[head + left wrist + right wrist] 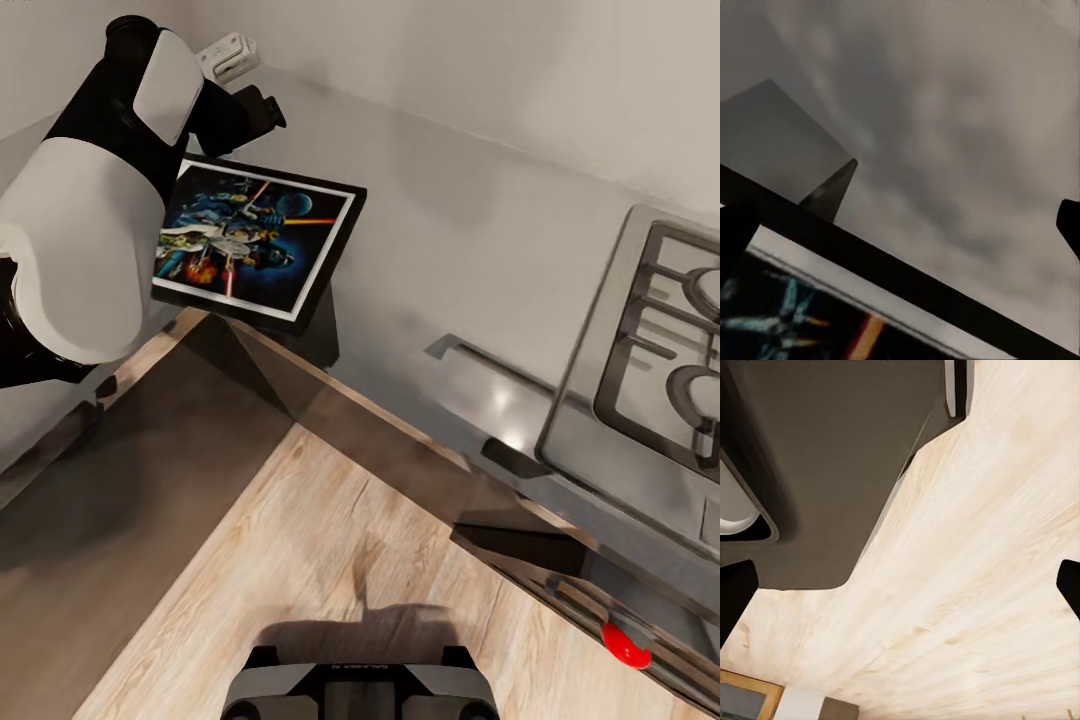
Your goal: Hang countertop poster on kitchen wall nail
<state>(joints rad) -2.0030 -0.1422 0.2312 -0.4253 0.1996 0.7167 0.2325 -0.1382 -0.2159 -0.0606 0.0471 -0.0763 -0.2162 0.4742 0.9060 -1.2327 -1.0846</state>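
The poster rests propped up at the inner corner of the kitchen countertop, tilted, its left edge behind the left arm. Whether the left gripper clasps the frame I cannot tell; the left wrist view shows black frame and white border between dark fingertips. The steel hob sits well apart along the right run. The right gripper hangs spread wide over pale wood floor.
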